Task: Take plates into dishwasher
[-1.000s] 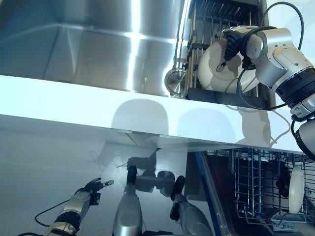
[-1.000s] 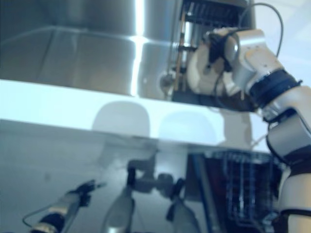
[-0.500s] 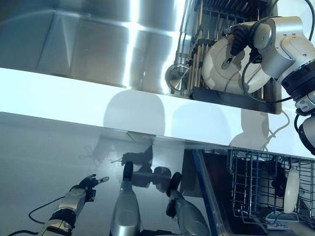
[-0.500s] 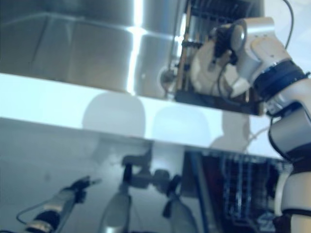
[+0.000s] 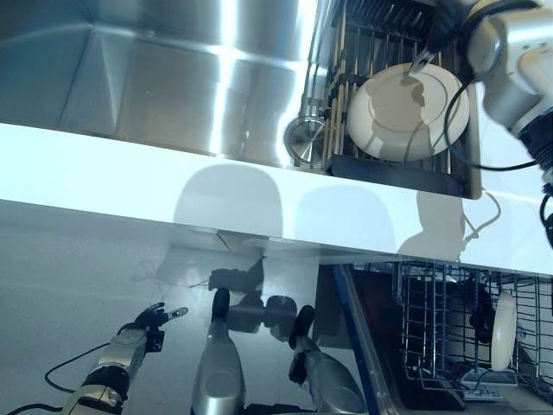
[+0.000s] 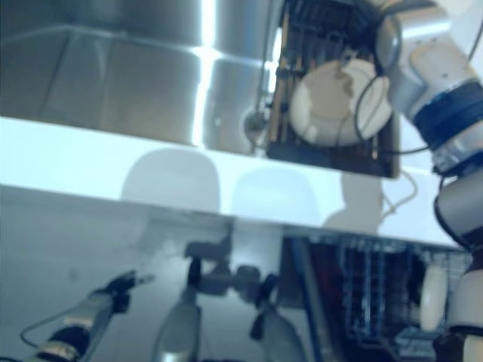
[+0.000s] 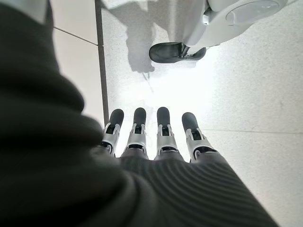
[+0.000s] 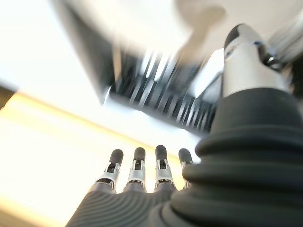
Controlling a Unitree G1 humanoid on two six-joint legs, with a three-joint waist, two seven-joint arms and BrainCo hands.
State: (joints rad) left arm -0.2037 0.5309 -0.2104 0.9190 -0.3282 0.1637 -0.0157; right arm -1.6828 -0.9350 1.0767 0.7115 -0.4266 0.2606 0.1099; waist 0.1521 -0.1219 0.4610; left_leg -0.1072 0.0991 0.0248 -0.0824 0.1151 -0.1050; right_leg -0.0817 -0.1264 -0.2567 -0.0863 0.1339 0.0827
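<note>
On drying rack (image 5: 406,169): plate (image 5: 408,112) | dishwasher basket (image 5: 449,333): white plate (image 5: 503,329)

White plate (image 5: 406,111) leans in rack; another (image 5: 503,319) stands in dishwasher basket.

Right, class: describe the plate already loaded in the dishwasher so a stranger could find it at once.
Start at the white counter and look below its front edge, to the right, at the open dishwasher's wire rack. The white plate stands on edge there, unlike the bigger plate lying in the dark drying rack above.
</note>
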